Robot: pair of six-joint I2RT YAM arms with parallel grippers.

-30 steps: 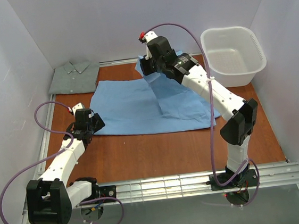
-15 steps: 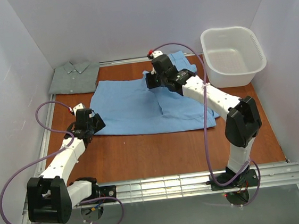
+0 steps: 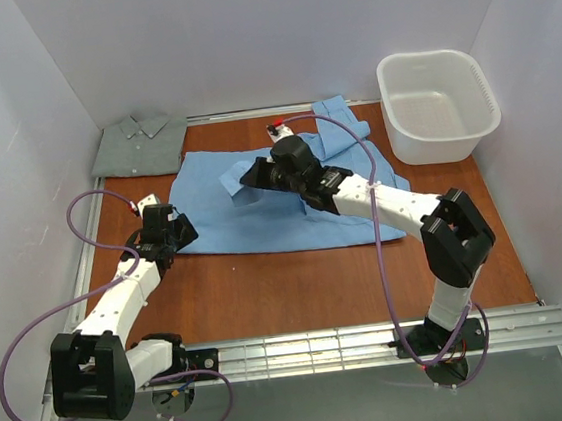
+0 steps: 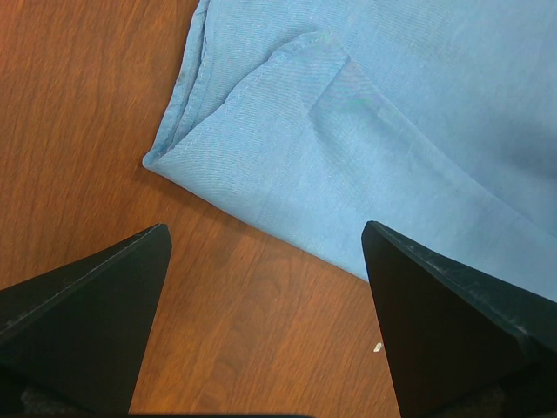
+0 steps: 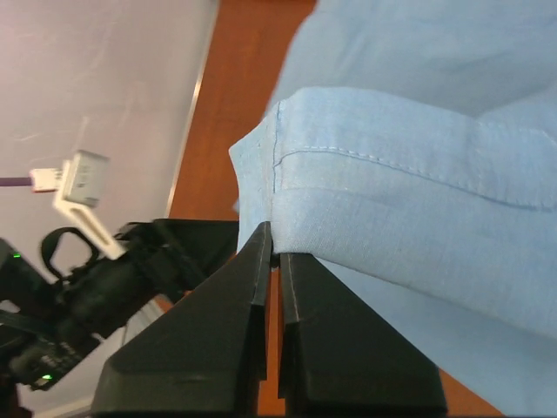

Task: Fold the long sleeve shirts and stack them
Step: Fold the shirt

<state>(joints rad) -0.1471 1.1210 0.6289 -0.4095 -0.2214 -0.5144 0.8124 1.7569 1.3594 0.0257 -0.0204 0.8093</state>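
The light sky-blue shirt (image 3: 251, 209) lies spread across the middle of the table. My right gripper (image 3: 241, 180) is shut on a folded edge of it (image 5: 365, 183) and holds that edge over the shirt's middle, towards the left. My left gripper (image 3: 185, 232) is open and empty, low over the wood beside the shirt's near left corner (image 4: 261, 165). The grey-green shirt (image 3: 141, 143) lies folded at the far left corner, collar up.
A white plastic basket (image 3: 438, 103) stands at the far right. White walls close in the table on three sides. A metal rail (image 3: 306, 349) runs along the near edge. Purple cables loop from both arms.
My right gripper has carried the blue shirt's edge from the far right side down and leftward over the shirt, folding it across. My left arm has not moved.
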